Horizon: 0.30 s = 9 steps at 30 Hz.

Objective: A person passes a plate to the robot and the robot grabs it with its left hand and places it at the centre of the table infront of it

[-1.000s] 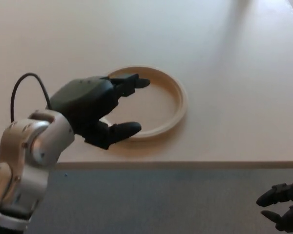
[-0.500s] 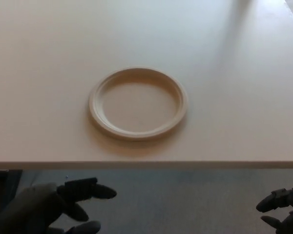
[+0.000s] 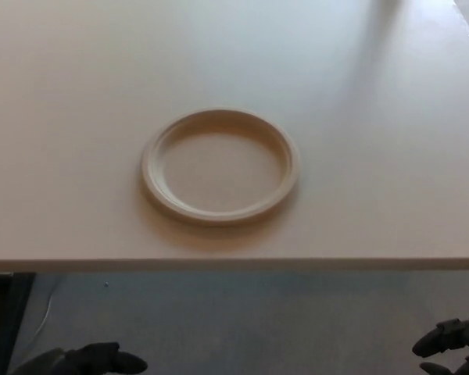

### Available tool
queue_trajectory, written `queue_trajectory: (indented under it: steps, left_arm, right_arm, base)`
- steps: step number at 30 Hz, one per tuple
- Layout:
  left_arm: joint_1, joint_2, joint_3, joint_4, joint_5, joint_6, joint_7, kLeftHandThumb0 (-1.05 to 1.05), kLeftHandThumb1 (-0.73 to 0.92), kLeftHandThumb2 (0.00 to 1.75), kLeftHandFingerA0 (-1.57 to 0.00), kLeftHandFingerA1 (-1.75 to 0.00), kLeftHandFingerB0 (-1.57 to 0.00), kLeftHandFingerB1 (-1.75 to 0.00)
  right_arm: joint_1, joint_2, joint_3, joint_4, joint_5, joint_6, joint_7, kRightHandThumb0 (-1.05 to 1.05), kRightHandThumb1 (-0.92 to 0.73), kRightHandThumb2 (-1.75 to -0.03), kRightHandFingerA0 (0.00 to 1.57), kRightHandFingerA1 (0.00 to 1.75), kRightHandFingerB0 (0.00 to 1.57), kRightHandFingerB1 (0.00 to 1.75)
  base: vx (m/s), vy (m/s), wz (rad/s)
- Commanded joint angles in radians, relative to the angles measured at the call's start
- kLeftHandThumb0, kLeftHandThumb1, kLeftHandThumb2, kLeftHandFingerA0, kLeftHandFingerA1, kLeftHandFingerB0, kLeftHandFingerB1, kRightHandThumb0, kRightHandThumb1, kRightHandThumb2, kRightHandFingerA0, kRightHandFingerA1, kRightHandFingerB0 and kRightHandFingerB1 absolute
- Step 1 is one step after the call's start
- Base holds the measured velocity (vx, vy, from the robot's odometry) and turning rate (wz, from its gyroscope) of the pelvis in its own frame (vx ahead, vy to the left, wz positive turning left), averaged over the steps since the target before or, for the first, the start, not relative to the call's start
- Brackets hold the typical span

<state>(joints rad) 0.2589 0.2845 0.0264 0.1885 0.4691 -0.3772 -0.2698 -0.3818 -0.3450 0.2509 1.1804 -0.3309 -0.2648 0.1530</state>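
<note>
Plate (image 3: 221,166): flat on bench (image 3: 78,94), unmoved.
Left hand (image 3: 90,361): dropped lower since before, fingers unclear.
Right hand (image 3: 453,348): low, fingers apart.

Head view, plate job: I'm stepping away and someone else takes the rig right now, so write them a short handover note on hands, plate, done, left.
Left hand: low at the picture's bottom left, below the table edge, holding nothing; only part shows, so open or shut cannot be told.
Right hand: bottom right corner, also off the table, holding nothing, fingers apart.
Plate: lies flat on the table, roughly central before the robot, touched by neither hand.
Done: plate is placed and released.
Left: nothing visible; no person in view.
</note>
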Motion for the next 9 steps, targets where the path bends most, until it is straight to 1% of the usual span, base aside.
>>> queue_trajectory:
  steps: [1, 2, 5, 6, 7, 9]
  left_arm:
    - [-0.135, 0.054, -0.049, 0.422, 0.1, -0.135, 0.323, -0.76, 0.85, 0.66, -0.45, -0.4, -0.42, -0.33]
    - [-0.143, 0.054, -0.04, 0.438, 0.082, -0.124, 0.315, -0.77, 0.75, 0.72, -0.42, -0.42, -0.37, -0.36]
    - [-0.174, 0.053, -0.016, 0.507, 0.034, -0.113, 0.305, -0.76, 0.74, 0.72, -0.42, -0.41, -0.37, -0.36]
    - [-0.19, 0.051, 0.003, 0.54, -0.001, -0.096, 0.28, -0.78, 0.72, 0.74, -0.37, -0.42, -0.31, -0.36]
    - [-0.206, 0.048, 0.025, 0.574, -0.041, -0.072, 0.247, -0.78, 0.72, 0.74, -0.37, -0.42, -0.31, -0.36]
    - [-0.214, 0.049, 0.028, 0.591, -0.05, -0.074, 0.244, -0.78, 0.72, 0.74, -0.37, -0.42, -0.31, -0.36]
  right_arm:
    - [0.06, 0.002, -0.031, 0.005, 0.023, -0.015, -0.038, -0.68, -0.73, -0.62, 0.7, 0.7, 0.43, 0.52]
    - [0.06, 0.004, -0.036, 0.009, 0.027, -0.018, -0.042, -0.67, -0.72, -0.62, 0.69, 0.72, 0.37, 0.51]
    - [0.062, 0.007, -0.046, 0.013, 0.03, -0.02, -0.053, -0.68, -0.72, -0.62, 0.72, 0.73, 0.35, 0.51]
    - [0.066, 0.009, -0.052, 0.007, 0.033, -0.02, -0.057, -0.65, -0.72, -0.61, 0.75, 0.76, 0.3, 0.52]
    - [0.07, 0.011, -0.058, 0.0, 0.037, -0.02, -0.062, -0.65, -0.72, -0.61, 0.75, 0.76, 0.3, 0.52]
    - [0.071, 0.012, -0.061, -0.002, 0.036, -0.02, -0.062, -0.65, -0.72, -0.61, 0.75, 0.76, 0.3, 0.52]
  base:
    - [0.0, 0.0, 0.0]
    - [0.0, 0.0, 0.0]
    - [0.0, 0.0, 0.0]
    - [0.0, 0.0, 0.0]
    - [0.0, 0.0, 0.0]
    - [0.0, 0.0, 0.0]
